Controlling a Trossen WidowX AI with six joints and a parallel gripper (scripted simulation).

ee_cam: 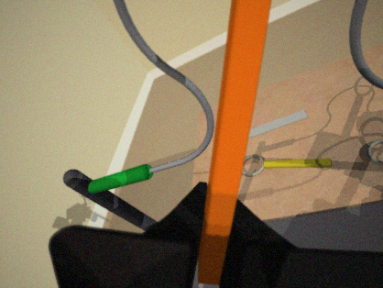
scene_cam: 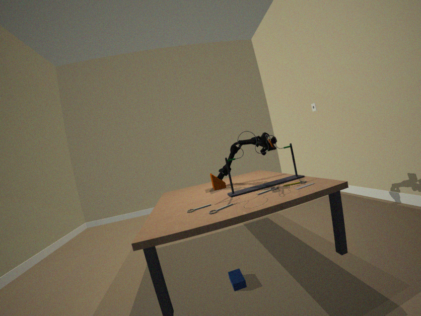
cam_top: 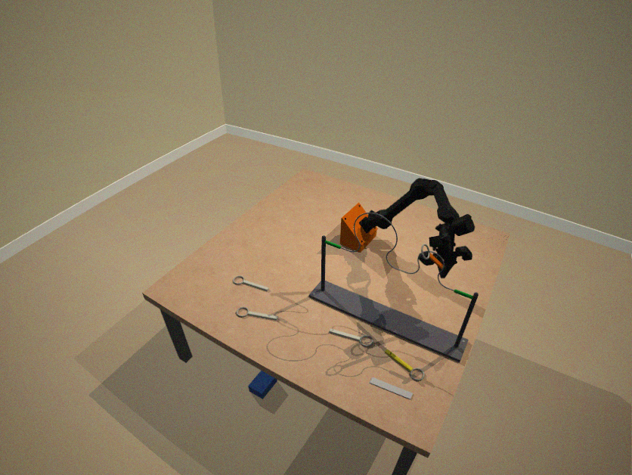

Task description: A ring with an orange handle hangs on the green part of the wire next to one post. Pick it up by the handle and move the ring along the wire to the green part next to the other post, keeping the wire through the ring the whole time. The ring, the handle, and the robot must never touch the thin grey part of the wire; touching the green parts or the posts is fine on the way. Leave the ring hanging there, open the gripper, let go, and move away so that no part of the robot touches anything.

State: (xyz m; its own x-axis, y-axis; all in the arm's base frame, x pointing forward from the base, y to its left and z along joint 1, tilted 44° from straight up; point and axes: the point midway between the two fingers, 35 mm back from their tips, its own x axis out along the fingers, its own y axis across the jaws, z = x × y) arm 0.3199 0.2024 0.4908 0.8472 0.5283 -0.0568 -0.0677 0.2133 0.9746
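My gripper (cam_top: 442,268) (scene_cam: 271,146) (ee_cam: 209,190) is shut on the orange handle (cam_top: 435,260) (scene_cam: 270,142) (ee_cam: 239,96). The grey ring (cam_top: 425,245) is at the handle's far end, above the base, nearer the right post (cam_top: 466,319) (scene_cam: 293,161) (ee_cam: 116,204) than the left post (cam_top: 323,265) (scene_cam: 230,176). The thin grey wire (cam_top: 397,239) (ee_cam: 210,124) runs up to the ring; whether it touches is too small to tell. The wrist view does not show the ring. The right green part (cam_top: 463,293) (scene_cam: 287,147) (ee_cam: 121,178) and left green part (cam_top: 332,244) (scene_cam: 231,159) carry no ring.
The dark base (cam_top: 382,318) (scene_cam: 265,185) joins the posts. In front lie a yellow-handled ring (cam_top: 398,360) (scene_cam: 292,184) (ee_cam: 298,163), several white-handled rings and a pale strip (cam_top: 391,388) (ee_cam: 279,124). A blue block (cam_top: 262,383) (scene_cam: 237,280) is on the floor.
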